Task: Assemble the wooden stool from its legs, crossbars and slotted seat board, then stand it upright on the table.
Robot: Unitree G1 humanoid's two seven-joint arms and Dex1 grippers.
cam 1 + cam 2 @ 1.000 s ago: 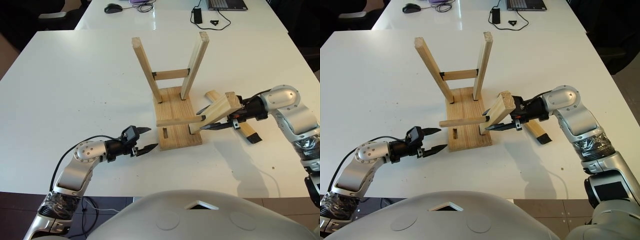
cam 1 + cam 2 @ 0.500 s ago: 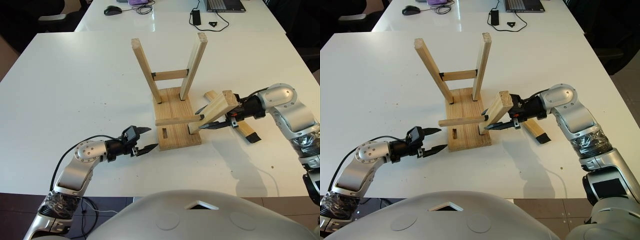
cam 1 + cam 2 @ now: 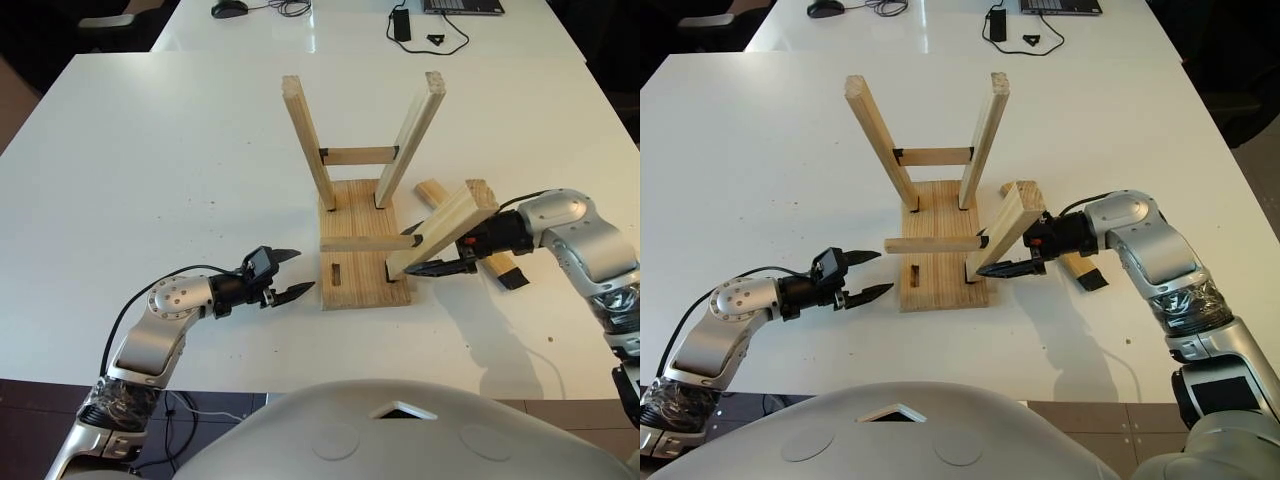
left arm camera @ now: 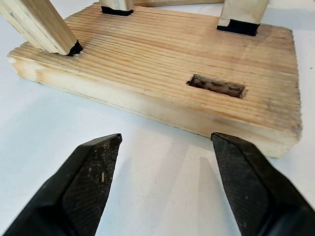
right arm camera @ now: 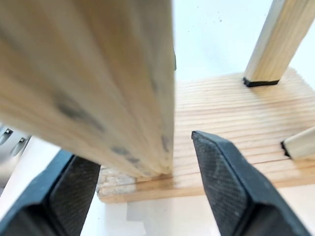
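While the seat board (image 3: pixel 356 212) lies underside-up on the surface (image 3: pixel 150 180) with two legs (image 3: pixel 308 140) standing at its far end, the right end effector (image 3: pixel 428 257), fingers spread, straddles a tilted third leg (image 3: pixel 447 226) at its near-right corner, which likely needs righting and seating; the left end effector (image 3: pixel 303 271) hovers open near-left.

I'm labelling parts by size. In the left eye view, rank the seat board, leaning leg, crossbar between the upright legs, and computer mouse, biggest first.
1. seat board
2. leaning leg
3. crossbar
4. computer mouse, though it lies farthest from the camera
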